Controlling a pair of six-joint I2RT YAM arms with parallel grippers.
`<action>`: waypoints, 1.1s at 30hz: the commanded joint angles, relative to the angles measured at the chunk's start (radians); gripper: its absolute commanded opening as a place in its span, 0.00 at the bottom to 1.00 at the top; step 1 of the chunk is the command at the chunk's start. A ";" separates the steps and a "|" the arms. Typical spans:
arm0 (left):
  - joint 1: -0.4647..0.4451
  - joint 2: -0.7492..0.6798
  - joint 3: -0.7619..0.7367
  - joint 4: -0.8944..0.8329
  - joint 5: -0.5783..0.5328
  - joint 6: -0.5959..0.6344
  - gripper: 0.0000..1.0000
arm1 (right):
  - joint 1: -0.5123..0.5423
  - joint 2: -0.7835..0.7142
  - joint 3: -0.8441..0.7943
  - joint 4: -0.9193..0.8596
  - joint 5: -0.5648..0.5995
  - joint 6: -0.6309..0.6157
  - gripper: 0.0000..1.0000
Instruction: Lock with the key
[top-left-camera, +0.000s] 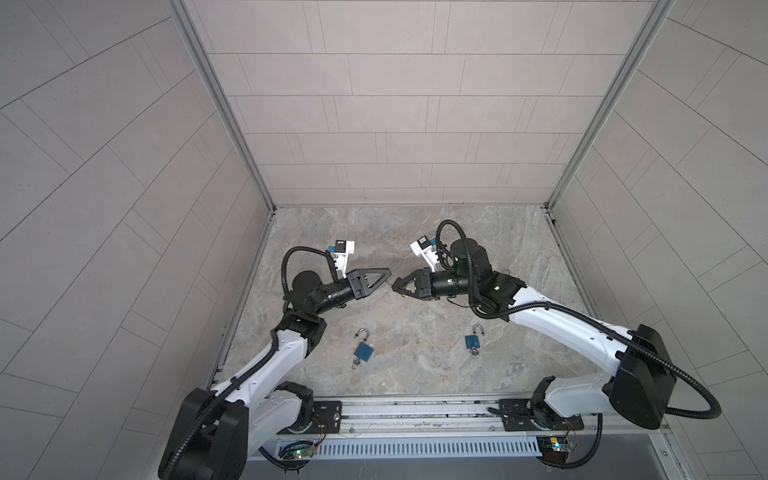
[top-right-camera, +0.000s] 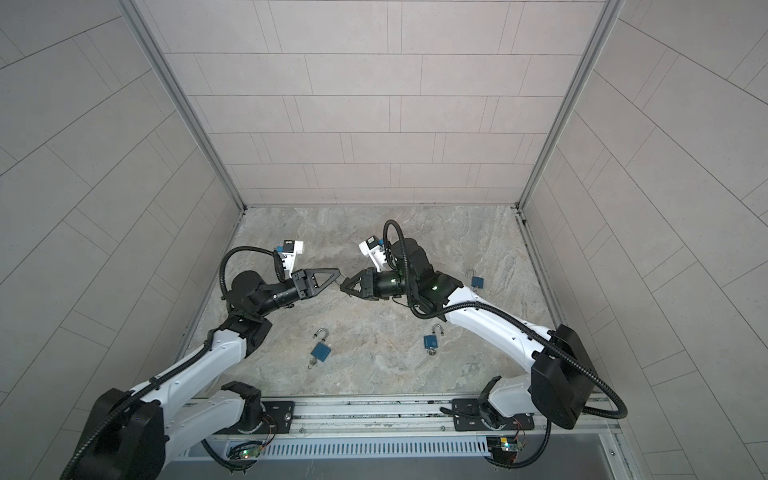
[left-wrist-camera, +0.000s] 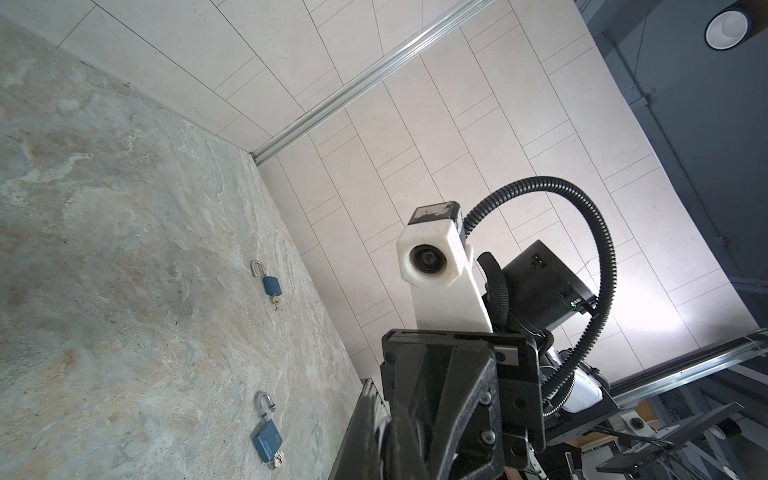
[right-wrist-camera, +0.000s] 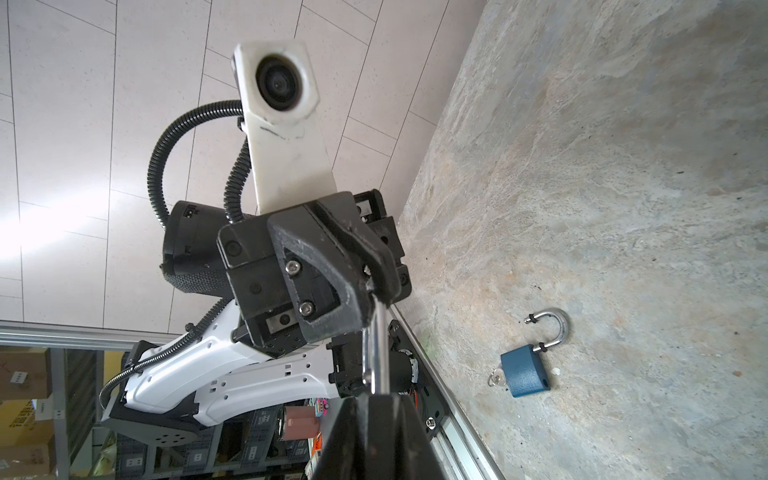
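marbled grey tabletop (top-left-camera: 415, 232) fills your workspace, boxed in by pale tiled walls. nearest you, two blue padlocks lie flat on the stone, well apart. the near-left padlock (top-left-camera: 363, 350) is tilted, with its shackle swung open and a key (top-left-camera: 356, 365) in the keyhole. the near-right padlock (top-left-camera: 473, 341) sits straighter, also open and keyed.

beyond them your two arms reach in from the front rail, wrists bent inward so the grippers meet nose to nose over the middle of the table. the left gripper (top-left-camera: 387, 275) has its jaws pressed together on one end of a chrome bar (right-wrist-camera: 376, 345). the right gripper (top-left-camera: 398, 283) is clamped on the other end — only a short shiny stretch shows between the two sets of tips. in the right wrist view it is round and notched, like a padlock shackle. whatever body it belongs to is hidden inside the right fingers, so you cannot tell more.

farther back, beside the right arm's elbow, the far padlock (top-right-camera: 477, 281) lies on the stone, blue, its shackle open.
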 joint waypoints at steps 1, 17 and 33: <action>-0.006 0.021 -0.037 -0.044 0.000 0.040 0.00 | 0.014 -0.066 0.027 0.164 -0.032 0.038 0.00; -0.025 0.026 -0.032 -0.019 0.003 0.023 0.00 | 0.017 -0.067 0.000 0.217 0.010 0.126 0.00; -0.127 -0.029 -0.035 -0.066 -0.005 0.022 0.00 | 0.020 -0.017 0.035 0.225 0.010 0.090 0.00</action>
